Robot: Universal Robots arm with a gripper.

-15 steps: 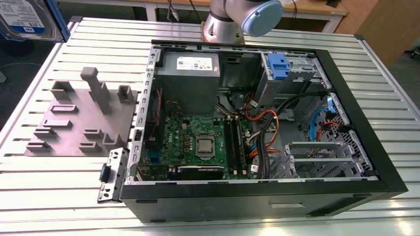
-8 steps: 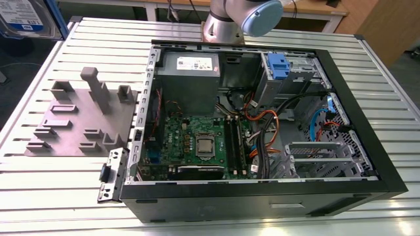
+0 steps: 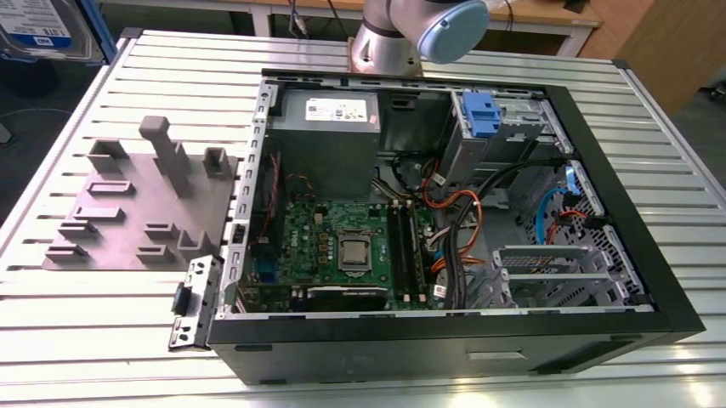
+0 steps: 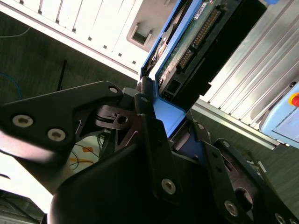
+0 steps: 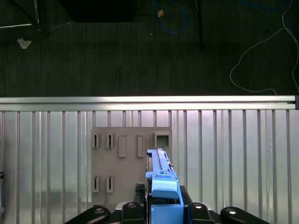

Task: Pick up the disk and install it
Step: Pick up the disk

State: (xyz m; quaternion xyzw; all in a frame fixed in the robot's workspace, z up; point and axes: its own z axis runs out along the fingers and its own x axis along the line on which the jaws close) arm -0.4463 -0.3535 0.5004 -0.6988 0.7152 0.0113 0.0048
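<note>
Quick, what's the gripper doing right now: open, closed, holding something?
The gripper: closed, fingers clamped on the disk.

exterior view high over the table [image 3: 148, 85] — both wrist views hug the gripper [image 5: 163, 199]

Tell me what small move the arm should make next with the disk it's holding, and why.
Probably a short sideways carry toward the open computer case, without dropping height. In the first wrist view the gripper is shut on the disk, held edge-up well above the grey fixture plate. So the disk is out of the plate and not yet in the case.
</note>
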